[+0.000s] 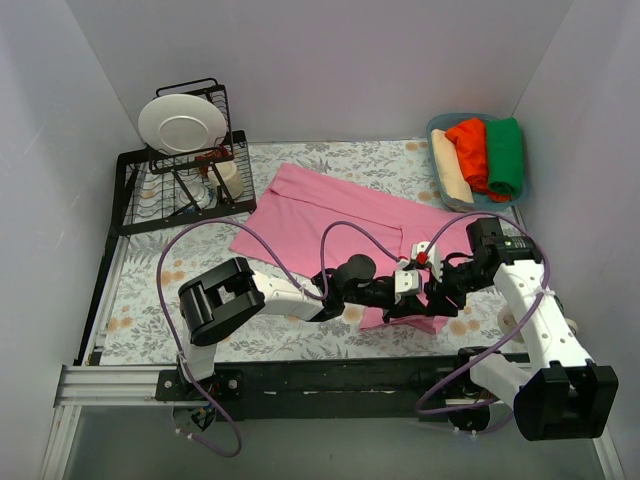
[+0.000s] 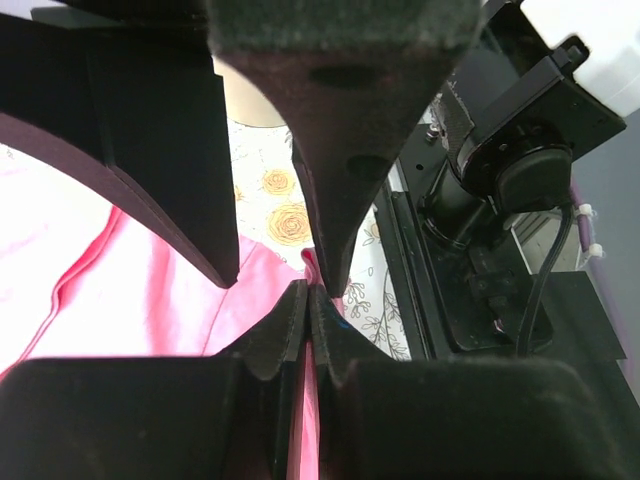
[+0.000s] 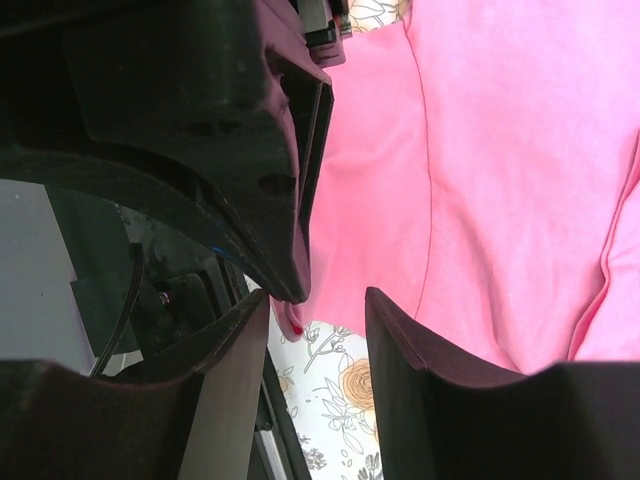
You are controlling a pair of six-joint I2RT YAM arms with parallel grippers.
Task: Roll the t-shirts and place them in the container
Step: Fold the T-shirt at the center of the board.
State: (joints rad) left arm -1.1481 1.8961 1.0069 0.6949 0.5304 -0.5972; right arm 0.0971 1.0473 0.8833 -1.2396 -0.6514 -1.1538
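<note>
The pink t-shirt (image 1: 320, 215) lies spread on the floral table, and both grippers meet at its near right corner. My left gripper (image 1: 397, 302) is shut on the cloth's edge; in the left wrist view a thin strip of pink (image 2: 130, 300) runs between its closed fingertips (image 2: 308, 300). My right gripper (image 1: 428, 290) is open just beside it, its jaws (image 3: 320, 310) apart over the shirt's corner (image 3: 500, 180), holding nothing. Cream (image 1: 450, 168), orange-red (image 1: 470, 150) and green (image 1: 505, 152) t-shirts lie rolled in the bin.
A blue bin (image 1: 437, 128) holds the rolled shirts at the back right. A black dish rack (image 1: 140, 205) with a white plate (image 1: 182, 122) stands at the back left. The black base rail (image 1: 330, 378) runs along the near edge. White walls close in on both sides.
</note>
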